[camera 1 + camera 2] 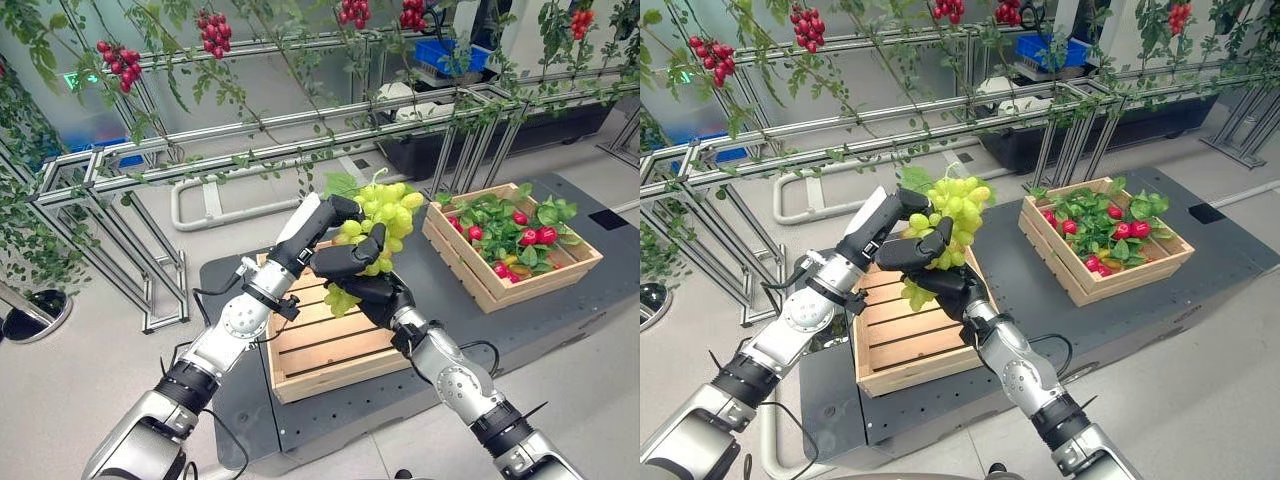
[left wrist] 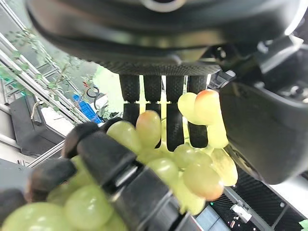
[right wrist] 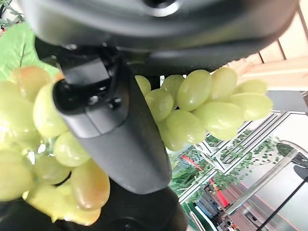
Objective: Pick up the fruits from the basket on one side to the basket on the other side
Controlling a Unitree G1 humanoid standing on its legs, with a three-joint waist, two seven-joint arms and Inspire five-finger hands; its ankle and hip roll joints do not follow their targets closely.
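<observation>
- Left eye view: a bunch of green grapes [image 1: 385,215] hangs in the air above the far end of the near wooden crate [image 1: 325,345], held between both hands. The left hand [image 1: 335,240] comes in from seven o'clock and wraps its fingers over the bunch from the side. The right hand [image 1: 380,293] comes up from five o'clock and cups the bunch from below. At three o'clock from the grapes stands a second wooden crate [image 1: 490,285], holding red fruits [image 1: 532,236] among green leaves. Both crates sit on a dark platform [image 1: 560,310]. Behind, metal rails [image 1: 250,150] carry vines with red fruit clusters [image 1: 118,62].
- Right eye view: the same scene; the grapes are apart from the slats of the near crate, and a few berries dangle at the bunch's six o'clock, beside the right hand.
- Left wrist view: the left hand's fingers [image 2: 130,94] curl round the pale berries, thumb closing on them.
- Right wrist view: the right hand's thumb [image 3: 115,139] presses across the grapes, berries bulging on either side.
</observation>
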